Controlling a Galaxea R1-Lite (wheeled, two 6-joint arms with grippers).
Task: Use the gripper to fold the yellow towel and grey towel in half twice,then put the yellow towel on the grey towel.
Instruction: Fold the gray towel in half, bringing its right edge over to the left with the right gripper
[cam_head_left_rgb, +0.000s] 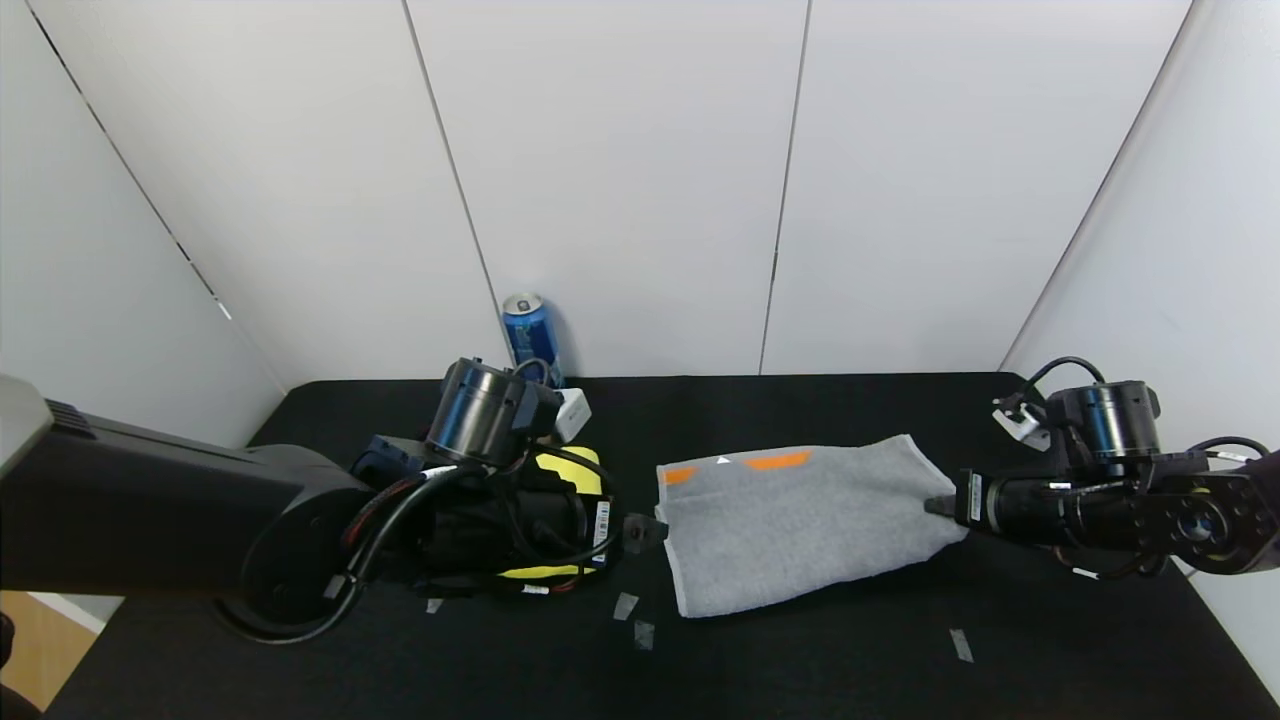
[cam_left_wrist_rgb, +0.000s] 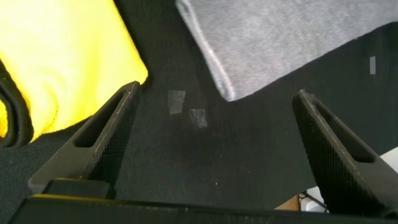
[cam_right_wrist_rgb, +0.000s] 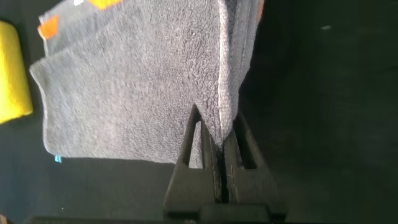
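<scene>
The grey towel (cam_head_left_rgb: 800, 525) lies folded mid-table, orange marks along its far edge. My right gripper (cam_head_left_rgb: 938, 506) is shut on the towel's right edge; the right wrist view shows the cloth (cam_right_wrist_rgb: 137, 93) pinched between the fingers (cam_right_wrist_rgb: 199, 149). The yellow towel (cam_head_left_rgb: 570, 470) lies left of it, mostly hidden under my left arm; it shows in the left wrist view (cam_left_wrist_rgb: 62, 62). My left gripper (cam_head_left_rgb: 645, 530) is open and empty, just off the grey towel's left edge (cam_left_wrist_rgb: 273, 43), its fingers (cam_left_wrist_rgb: 106, 134) spread above bare table.
A blue can (cam_head_left_rgb: 530, 335) stands at the back of the black table (cam_head_left_rgb: 800, 660). Small tape pieces (cam_head_left_rgb: 625, 605) lie near the front of the grey towel, and one more (cam_head_left_rgb: 960, 645) lies front right. White walls enclose the table.
</scene>
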